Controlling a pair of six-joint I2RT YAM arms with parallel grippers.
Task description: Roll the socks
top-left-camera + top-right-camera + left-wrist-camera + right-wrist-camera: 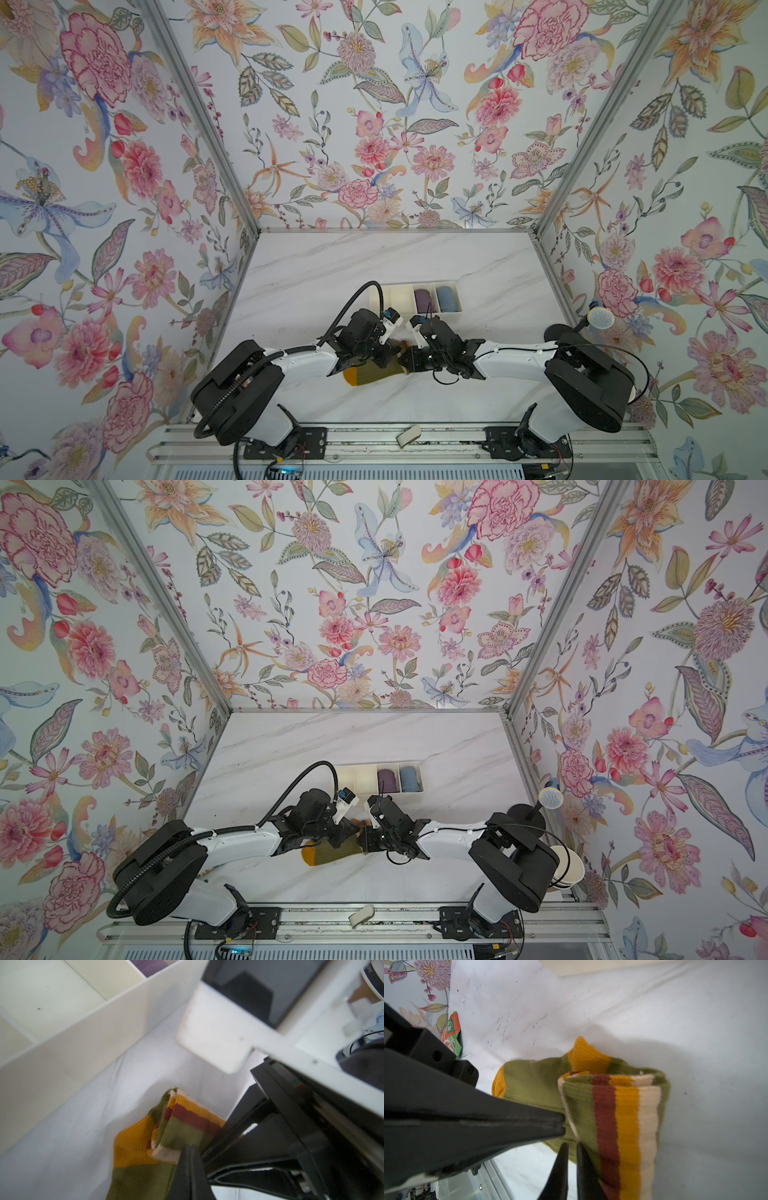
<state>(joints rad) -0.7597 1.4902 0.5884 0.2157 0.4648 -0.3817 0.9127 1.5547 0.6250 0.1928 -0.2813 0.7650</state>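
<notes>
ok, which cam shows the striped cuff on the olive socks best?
Right wrist: the socks are close up, the cuff with brown, orange and cream stripes clear. Left wrist shows the cuff smaller, folded, partly hidden. In both top views it is mostly hidden; only the toe end shows plainly.

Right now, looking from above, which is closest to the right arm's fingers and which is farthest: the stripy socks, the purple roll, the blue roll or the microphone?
1. socks, touching the right fingers, middle.
2. purple roll, in the tray behind.
3. blue roll, one compartment farther right.
4. microphone, far right edge.
</notes>
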